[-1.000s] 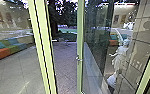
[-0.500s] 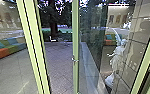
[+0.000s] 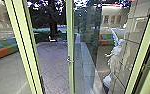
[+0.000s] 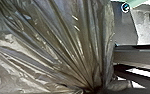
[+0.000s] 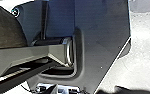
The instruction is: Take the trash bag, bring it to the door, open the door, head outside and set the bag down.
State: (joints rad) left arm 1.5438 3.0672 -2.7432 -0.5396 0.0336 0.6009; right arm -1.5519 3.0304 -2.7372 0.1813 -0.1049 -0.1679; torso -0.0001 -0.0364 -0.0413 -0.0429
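1. Our left gripper (image 4: 93,90) pinches the gathered trash bag (image 4: 66,42).
2. Left, we see a multicoloured sofa (image 3: 1,51), then a near pale-green frame (image 3: 22,45).
3. Before us, a green upright (image 3: 70,37) with a handle (image 3: 70,60) crosses the paving (image 3: 51,62).
4. Right, a white winged statue (image 3: 114,58).
5. We cannot tell our right gripper's state.

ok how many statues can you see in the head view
1: the white statue, to the right of the door handle, next to the tiled wall. Others may be hidden.
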